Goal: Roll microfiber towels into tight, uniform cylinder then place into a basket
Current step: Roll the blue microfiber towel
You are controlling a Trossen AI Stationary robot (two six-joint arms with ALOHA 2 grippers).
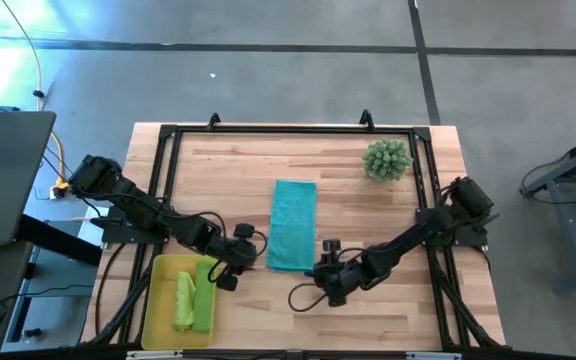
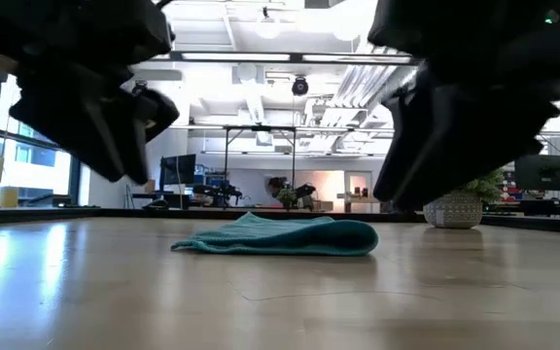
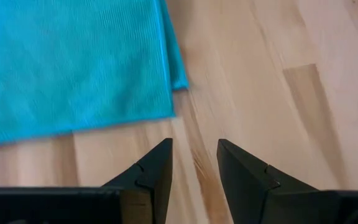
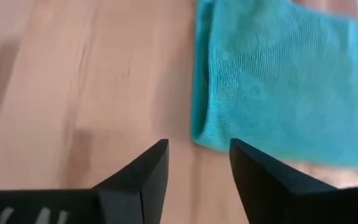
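Note:
A teal towel (image 1: 292, 224) lies folded lengthwise, flat on the table's middle, and shows in the low view (image 2: 285, 236). Two lime green rolled towels (image 1: 194, 296) lie in the yellow basket (image 1: 158, 300) at the near left. My left gripper (image 1: 240, 262) is open just left of the towel's near end, over bare wood, with the towel's corner (image 3: 178, 81) ahead of its fingers. My right gripper (image 1: 320, 268) is open just right of the near end, with the towel's folded edge (image 4: 201, 134) ahead of its fingers. Neither touches the cloth.
A spiky green ball plant (image 1: 387, 159) stands at the far right of the table. A black frame rail (image 1: 288, 130) runs around the table's edges. Bare wood lies near of the towel, between the two grippers.

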